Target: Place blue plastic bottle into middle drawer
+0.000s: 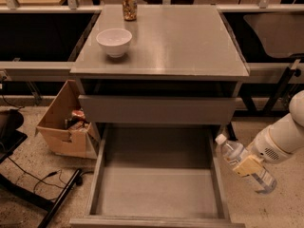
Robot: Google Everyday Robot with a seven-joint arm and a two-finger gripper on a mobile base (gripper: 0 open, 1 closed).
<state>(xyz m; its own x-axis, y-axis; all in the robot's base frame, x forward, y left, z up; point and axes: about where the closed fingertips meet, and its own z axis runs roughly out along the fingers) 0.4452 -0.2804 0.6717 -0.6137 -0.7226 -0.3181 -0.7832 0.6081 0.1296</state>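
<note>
At the far left we see a cardboard box (66,127) on the floor, then a white bowl (114,42) and a patterned can (128,4) on the cabinet top (180,42). Below the upper drawer's plain front (156,109), the middle drawer (156,191) stands pulled out. Just right of its right wall the blue plastic bottle (232,152) hangs tilted, cap toward the upper left, clamped round its middle by our gripper (248,166)

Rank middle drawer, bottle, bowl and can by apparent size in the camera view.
Largest first: middle drawer, blue plastic bottle in the gripper beside the drawer, bowl, can; bowl and can sit farther away.
</note>
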